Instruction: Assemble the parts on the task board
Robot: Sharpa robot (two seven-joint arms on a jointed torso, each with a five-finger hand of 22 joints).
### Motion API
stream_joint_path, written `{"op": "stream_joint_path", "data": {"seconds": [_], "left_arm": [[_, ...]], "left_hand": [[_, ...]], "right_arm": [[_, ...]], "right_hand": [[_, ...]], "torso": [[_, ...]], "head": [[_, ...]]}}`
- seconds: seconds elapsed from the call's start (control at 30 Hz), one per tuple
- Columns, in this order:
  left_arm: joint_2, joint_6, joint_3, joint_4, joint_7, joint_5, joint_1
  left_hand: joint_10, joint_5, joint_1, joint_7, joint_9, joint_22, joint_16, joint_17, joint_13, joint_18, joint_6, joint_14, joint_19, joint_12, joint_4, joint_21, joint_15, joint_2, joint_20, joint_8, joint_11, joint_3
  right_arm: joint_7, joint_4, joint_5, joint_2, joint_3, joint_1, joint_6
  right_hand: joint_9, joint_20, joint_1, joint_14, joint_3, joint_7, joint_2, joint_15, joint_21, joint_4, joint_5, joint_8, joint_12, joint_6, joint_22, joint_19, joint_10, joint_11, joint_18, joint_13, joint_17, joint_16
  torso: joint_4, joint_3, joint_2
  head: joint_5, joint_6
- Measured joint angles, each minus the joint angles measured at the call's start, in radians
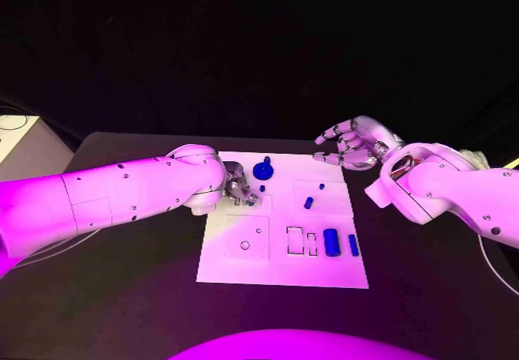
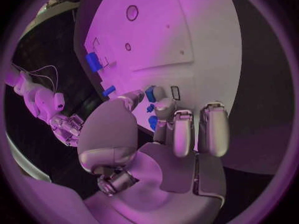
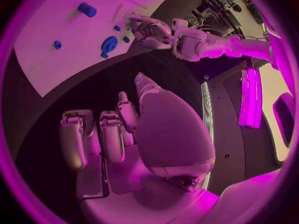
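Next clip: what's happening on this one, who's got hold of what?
The robot is assembling small blue parts on the white task board. Its left hand is down at the board's far left area, fingers around a small blue part; whether it actually grips it is hard to tell. The right hand hovers past the board's far right corner, fingers apart, holding nothing. A round blue part sits near the far edge, and more blue pieces lie in the near-right area.

Left hand (image 1: 239, 189) fingers down on task board (image 1: 283, 276) near its far-left edge. Right hand (image 1: 355, 142) raised off board's far-right corner, fingers curled, holding nothing. Blue parts (image 1: 331, 242) lie on board.
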Motion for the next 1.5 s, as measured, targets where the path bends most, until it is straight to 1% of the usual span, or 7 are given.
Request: {"op": "stream_joint_path", "data": {"seconds": [0.17,0.5,0.6,0.7,0.83,0.97,1.5], "left_arm": [[-0.009,0.000,0.015,0.009,-0.001,0.001,-0.006],[-0.034,-0.002,0.085,0.040,-0.005,0.002,-0.005],[-0.046,-0.001,0.104,0.047,-0.008,0.002,0.000],[-0.058,0.009,0.121,0.046,-0.010,0.007,0.008],[-0.065,0.027,0.132,0.027,-0.012,0.022,0.023],[-0.066,0.051,0.140,-0.019,-0.012,0.047,0.041],[0.029,0.093,0.144,-0.224,0.002,0.068,0.073]], "left_hand": [[0.000,-0.049,-0.004,0.002,0.001,0.000,0.000,0.000,0.000,0.000,0.002,0.000,0.000,0.000,0.006,0.000,0.000,0.004,0.000,-0.006,0.000,-0.028],[-0.019,-0.156,-0.023,0.002,0.015,0.000,0.000,0.000,-0.033,0.000,0.001,0.000,0.000,-0.009,0.006,-0.004,0.000,0.023,0.000,-0.006,0.004,-0.095],[-0.042,-0.169,-0.023,0.007,0.015,-0.004,-0.002,0.000,-0.058,0.000,-0.018,0.000,-0.017,-0.028,0.007,-0.019,0.000,0.023,0.005,-0.006,0.007,-0.114],[-0.097,-0.166,0.010,0.023,0.013,-0.043,-0.023,0.000,-0.118,0.000,-0.059,-0.001,-0.050,-0.069,0.005,-0.043,0.008,0.044,0.014,-0.023,0.021,-0.133],[-0.183,-0.156,0.075,0.057,-0.019,-0.107,-0.001,0.000,-0.211,0.000,-0.119,0.000,-0.098,-0.135,0.007,-0.080,0.038,0.060,0.036,-0.074,0.054,-0.137],[-0.204,-0.152,0.112,0.071,-0.039,-0.112,0.003,0.000,-0.230,0.000,-0.133,0.000,-0.102,-0.138,0.007,-0.082,0.047,0.077,0.041,-0.093,0.068,-0.137],[-0.208,-0.152,0.122,0.073,-0.053,-0.111,0.003,0.000,-0.233,0.000,-0.135,-0.002,-0.102,-0.138,0.004,-0.082,0.049,0.078,0.048,-0.101,0.072,-0.134]], "right_arm": [[0.001,-0.003,0.001,0.001,0.000,-0.002,0.000],[0.002,-0.009,0.006,0.003,0.000,-0.005,0.000],[0.003,-0.011,0.008,0.004,0.000,-0.005,0.000],[0.003,-0.014,0.009,0.004,0.000,-0.005,0.000],[0.004,-0.017,0.010,0.004,0.000,-0.005,0.000],[0.005,-0.022,0.012,0.004,0.000,-0.005,0.000],[0.031,-0.029,0.032,0.008,0.000,-0.005,-0.009]], "right_hand": [[0.000,0.000,0.000,0.000,0.000,0.000,0.000,0.000,-0.005,0.000,0.000,0.000,0.000,0.000,0.000,0.000,0.000,0.000,0.000,-0.001,0.000,0.000],[-0.001,0.000,-0.013,0.000,0.000,0.000,-0.003,0.000,-0.009,0.000,0.000,0.000,-0.006,-0.007,0.001,0.000,-0.008,-0.001,0.000,-0.006,0.000,0.000],[-0.001,0.000,-0.013,0.000,0.000,0.000,-0.003,0.000,-0.009,0.000,0.000,0.000,-0.006,-0.007,0.001,0.000,-0.008,-0.001,0.000,-0.008,0.000,0.000],[-0.001,0.000,-0.013,0.000,0.000,0.000,-0.003,0.000,-0.009,0.000,0.000,0.000,-0.006,-0.007,0.001,0.000,-0.008,-0.001,0.000,-0.008,0.000,0.000],[-0.002,0.000,-0.013,0.000,0.000,0.000,-0.003,0.000,-0.009,0.000,0.000,0.000,-0.006,-0.007,0.001,0.000,-0.008,-0.001,0.000,-0.008,0.000,0.000],[-0.002,0.000,-0.013,0.000,0.000,0.000,-0.003,0.000,-0.013,0.000,0.000,0.000,-0.014,-0.007,0.001,0.000,-0.018,0.001,0.000,-0.016,0.000,0.000],[-0.003,0.000,-0.013,0.000,0.014,-0.002,-0.003,0.000,-0.057,-0.005,0.006,0.008,-0.095,-0.009,0.000,0.000,-0.089,-0.002,0.000,-0.095,-0.001,-0.033]], "torso": [[0.0000,-0.0001,0.000],[-0.0012,0.0021,0.000],[-0.0009,0.0028,0.000],[-0.0009,0.0034,0.000],[-0.0011,0.0034,0.000],[-0.0012,0.0034,0.001],[-0.0064,0.0006,0.009]], "head": [[-0.002,0.004],[0.000,0.011],[0.000,0.016],[0.000,0.019],[0.000,0.025],[0.000,0.032],[0.008,0.052]]}}
